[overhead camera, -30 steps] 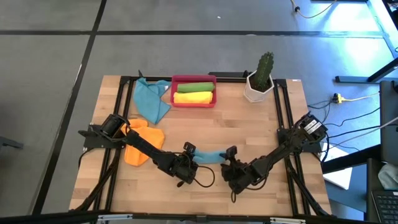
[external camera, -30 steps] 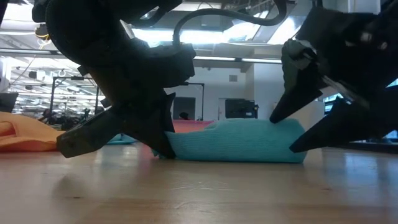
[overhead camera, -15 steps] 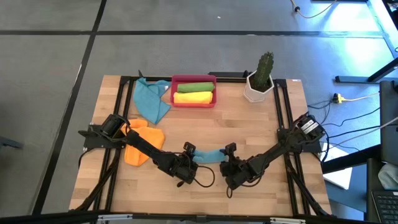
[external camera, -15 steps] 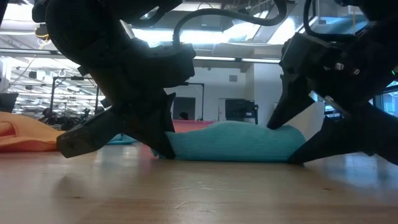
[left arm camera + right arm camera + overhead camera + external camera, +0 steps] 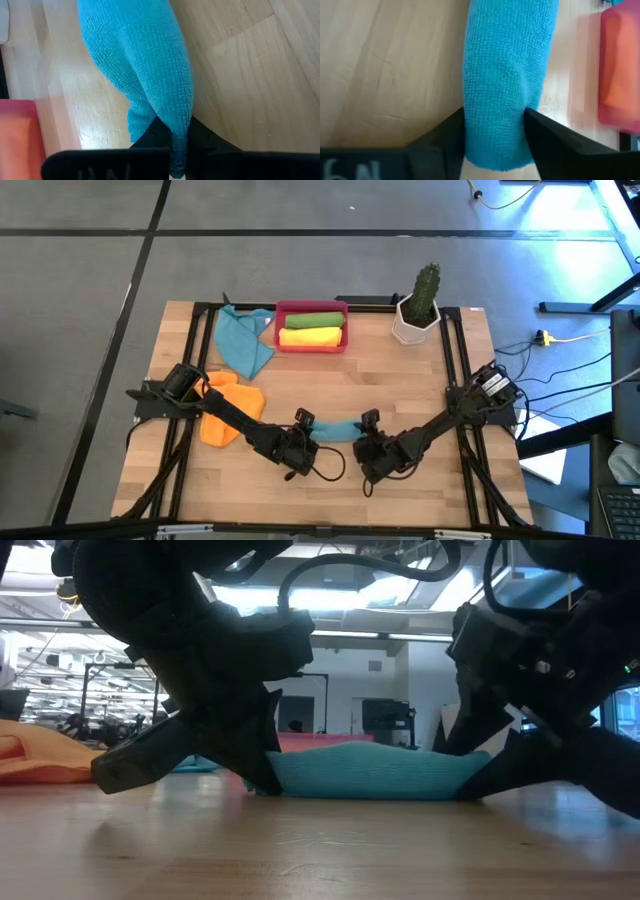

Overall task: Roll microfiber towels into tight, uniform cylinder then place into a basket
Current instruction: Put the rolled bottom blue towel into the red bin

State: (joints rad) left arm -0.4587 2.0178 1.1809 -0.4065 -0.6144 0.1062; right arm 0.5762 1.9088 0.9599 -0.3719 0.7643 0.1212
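Teal rolled towel (image 5: 338,429) lies near the table's (image 5: 400,380) middle, well apart from the red basket (image 5: 312,327). Left gripper (image 5: 306,434) pinches one end; right gripper (image 5: 366,438) fingers (image 5: 547,137) straddle and touch the other end.

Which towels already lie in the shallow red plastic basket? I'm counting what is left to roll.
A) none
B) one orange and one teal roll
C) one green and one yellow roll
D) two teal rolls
C: in the high view the shallow red plastic basket holds a rolled green microfiber towel and a rolled yellow microfiber towel, side by side.
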